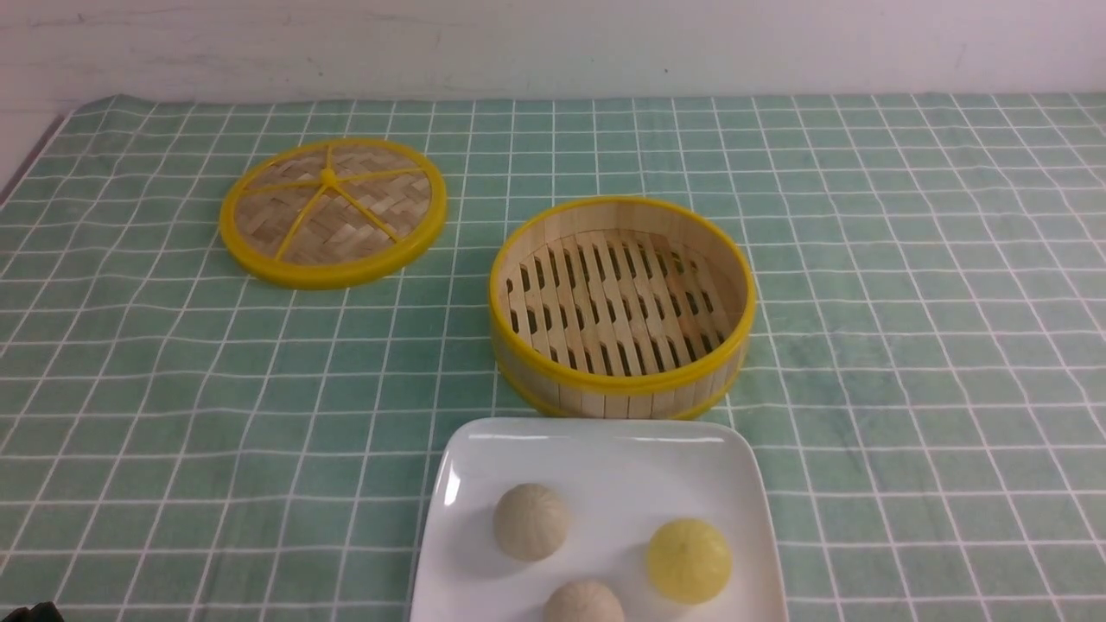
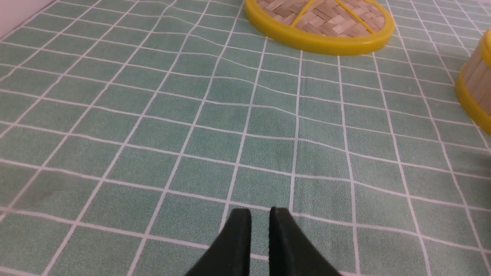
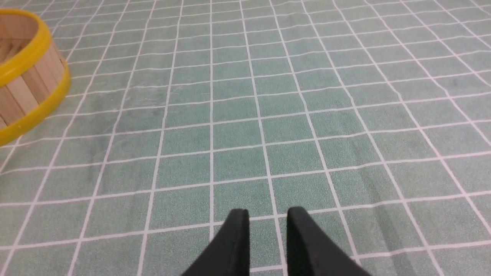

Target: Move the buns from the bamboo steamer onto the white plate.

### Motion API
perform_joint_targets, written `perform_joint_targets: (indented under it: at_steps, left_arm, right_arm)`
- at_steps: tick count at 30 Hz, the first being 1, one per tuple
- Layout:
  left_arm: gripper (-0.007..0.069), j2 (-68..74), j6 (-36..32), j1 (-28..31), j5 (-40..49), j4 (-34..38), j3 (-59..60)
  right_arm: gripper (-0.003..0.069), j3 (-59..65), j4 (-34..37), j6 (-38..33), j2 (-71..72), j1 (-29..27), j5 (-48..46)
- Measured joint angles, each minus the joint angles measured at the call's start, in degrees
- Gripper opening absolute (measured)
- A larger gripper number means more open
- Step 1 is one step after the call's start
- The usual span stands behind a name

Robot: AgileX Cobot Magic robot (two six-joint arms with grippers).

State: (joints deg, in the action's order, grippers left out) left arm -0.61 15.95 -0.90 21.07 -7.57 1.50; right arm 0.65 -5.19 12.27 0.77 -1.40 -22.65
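Both pairs of jaws are seen parted with nothing held between them: the left gripper [image 2: 260, 218] shows only a narrow slit between its black fingers, while the right gripper [image 3: 267, 220] stands a little wider, and each hangs over bare cloth. The green tablecloth [image 1: 907, 285], checked with thin white lines and slightly rippled, is spread across the whole surface; behind it a plain pale wall [image 1: 553, 43] closes the room, and the cloth's far left corner falls short of the table edge. The white plate [image 1: 605, 458] is placed at the near middle, cut off by the picture's lower edge. All three buns are found on it: one cream bun [image 1: 530, 520] to the left, the yellow bun [image 1: 689, 560] to the right, and a second cream bun [image 1: 584, 603] nearest, half out of view; none is touching another. The bamboo steamer [image 1: 622, 302] is set just beyond the plate's far edge, its slatted floor uncovered. The woven lid [image 1: 333, 212] is laid flat farther off to the left, well apart from the steamer.
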Motion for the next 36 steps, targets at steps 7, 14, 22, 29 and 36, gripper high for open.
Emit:
perform_joint_targets:
  at_steps: [7, 14, 22, 29, 36]
  left_arm:
    - [0.0105, 0.00, 0.00, 0.00, -0.01, 0.00, 0.00]
    - [0.0113, 0.00, 0.05, 0.00, -0.01, 0.00, 0.00]
    - [0.0123, 0.00, 0.05, 0.00, -0.01, 0.00, 0.00]
    - [0.0128, 0.00, 0.05, 0.00, -0.01, 0.00, 0.00]
    - [0.0141, 0.00, 0.05, 0.00, -0.01, 0.00, 0.00]
  right_arm:
    - [0.0182, 0.00, 0.00, 0.00, 0.00, 0.00, 0.00]
    - [0.0194, 0.00, 0.00, 0.00, 0.00, 0.00, 0.00]
    - [0.0205, 0.00, 0.00, 0.00, 0.00, 0.00, 0.00]
    - [0.0216, 0.00, 0.00, 0.59, 0.00, 0.00, 0.00]
    - [0.0226, 0.00, 0.00, 1.01, 0.00, 0.00, 0.00]
